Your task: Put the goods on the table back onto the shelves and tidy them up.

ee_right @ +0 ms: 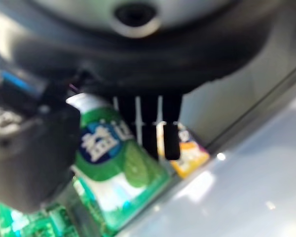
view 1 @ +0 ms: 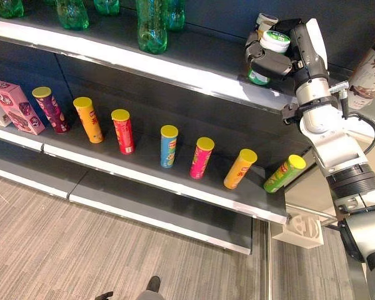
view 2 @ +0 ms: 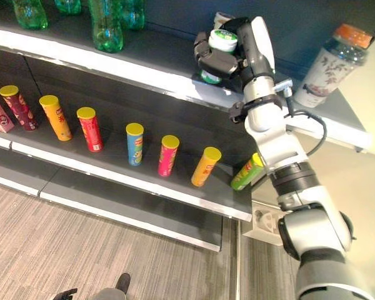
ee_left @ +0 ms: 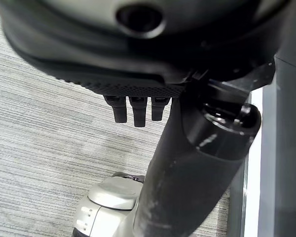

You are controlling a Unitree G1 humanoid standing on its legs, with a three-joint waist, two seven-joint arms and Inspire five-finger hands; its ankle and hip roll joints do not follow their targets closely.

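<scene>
Right eye view: right hand (view 2: pixel 228 59) grips green jar (view 2: pixel 223 41) (white-lidded) over top shelf (view 2: pixel 144 62).

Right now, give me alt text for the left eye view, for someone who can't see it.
The robot's right hand grips a small green and white container at the upper shelf, near green bottles. Below, a row of yellow-lidded snack tubes lines the lower shelf.

Grey wood-grain floor (view 1: pixel 62 244), white bracket (view 1: pixel 302 229)
</scene>
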